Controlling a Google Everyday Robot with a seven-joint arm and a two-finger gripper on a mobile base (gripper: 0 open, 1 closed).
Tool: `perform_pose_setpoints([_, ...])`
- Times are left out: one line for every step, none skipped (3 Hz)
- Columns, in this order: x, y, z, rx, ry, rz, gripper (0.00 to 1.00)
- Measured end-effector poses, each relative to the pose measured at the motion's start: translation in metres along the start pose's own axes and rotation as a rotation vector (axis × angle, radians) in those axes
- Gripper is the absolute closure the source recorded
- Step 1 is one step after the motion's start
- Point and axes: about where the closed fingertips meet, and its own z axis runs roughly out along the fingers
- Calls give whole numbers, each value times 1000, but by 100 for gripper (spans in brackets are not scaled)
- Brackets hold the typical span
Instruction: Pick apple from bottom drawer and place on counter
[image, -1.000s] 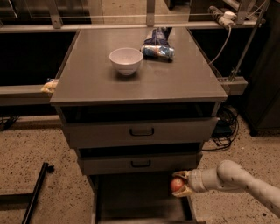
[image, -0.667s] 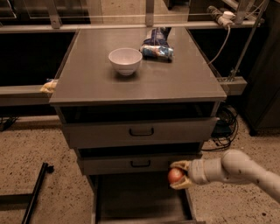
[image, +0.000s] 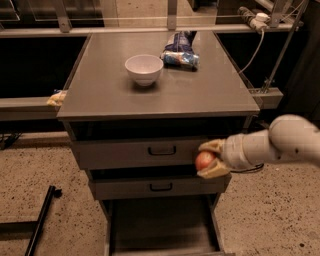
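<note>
The apple (image: 204, 160), red-orange and round, sits between the tan fingers (image: 214, 170) of my gripper (image: 206, 160), which is shut on it. The gripper holds it in the air in front of the right end of the top drawer (image: 145, 150), above the open bottom drawer (image: 160, 225) and below the level of the counter (image: 200, 85). My white arm (image: 280, 142) reaches in from the right. The bottom drawer's grey floor shows nothing on it.
A white bowl (image: 144, 68) and a blue-and-white snack bag (image: 180, 52) lie on the counter. The middle drawer (image: 160, 186) with a black handle sticks out slightly. A black bar (image: 40, 220) lies on the floor at left. Cables hang at right.
My gripper has risen with the apple from just above the bottom drawer, past the middle drawer, to the height of the top drawer front.
</note>
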Motion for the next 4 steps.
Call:
perform_pose_setpoints([-27, -11, -26, 36, 25, -34, 100])
perform_pose_setpoints([-28, -11, -26, 36, 24, -34, 100])
perform_pose_setpoints([-61, -24, -46, 30, -12, -30, 100])
perform_pose_setpoints([-146, -56, -116, 77, -27, -104, 100])
